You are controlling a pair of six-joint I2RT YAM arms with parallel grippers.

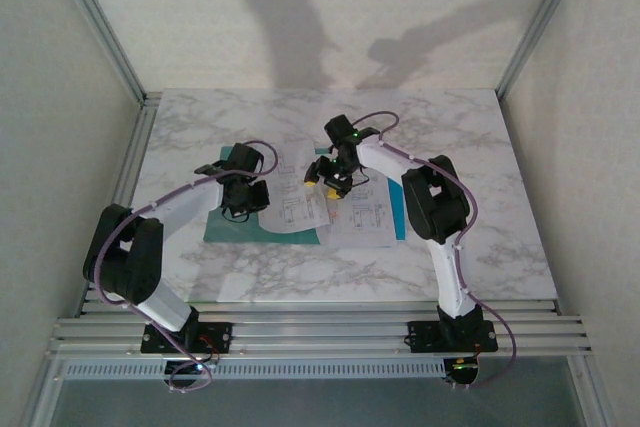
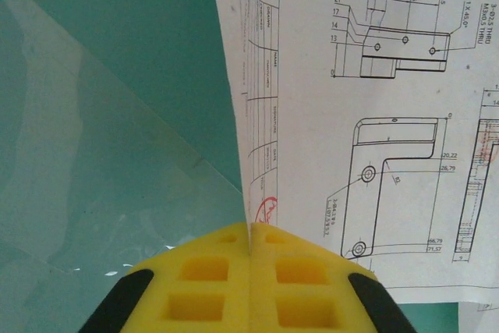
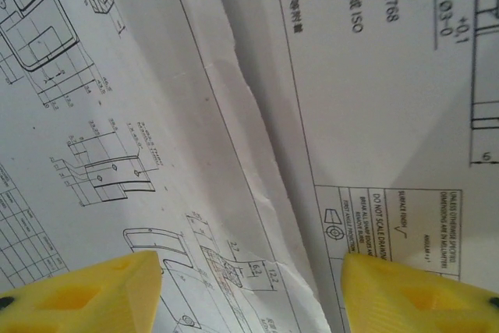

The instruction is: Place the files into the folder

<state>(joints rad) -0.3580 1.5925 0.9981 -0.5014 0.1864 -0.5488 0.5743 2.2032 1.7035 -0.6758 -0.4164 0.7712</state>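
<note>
Okay, the surface (image 1: 480, 147) is marbled white, and the folder (image 1: 228, 229) lies open and flat on it, about mid-surface, teal inside facing up. Two printed drawing sheets lie on the folder. The left sheet (image 1: 295, 209) sits over its middle. The right sheet (image 1: 365, 217) is just beside it, covering most of the right half, with a strip of teal showing past its right edge.

The left tool (image 1: 244, 202) is over the folder's left half, at the left sheet's left edge. In the left wrist view the left tool (image 2: 249, 232) has its yellow fingers (image 2: 203, 278) pressed together with no gap. The sheet's edge (image 2: 234, 115) runs straight down into the seam between them (I cannot tell if the paper is actually nipped). Left of that edge is bare teal folder (image 2: 140, 21), with a clear film (image 2: 93, 193) lying over part of it.

The right tool (image 1: 322, 185) hangs over the sheets near the folder's centre. In the right wrist view the right tool (image 3: 249, 271) has its fingers (image 3: 93, 294) standing well apart, with nothing between them. Printed paper lies below, and a raised, slightly rumpled paper edge (image 3: 257, 154) runs diagonally where one sheet overlaps the other. Whether the fingertips touch the paper is unclear.
</note>
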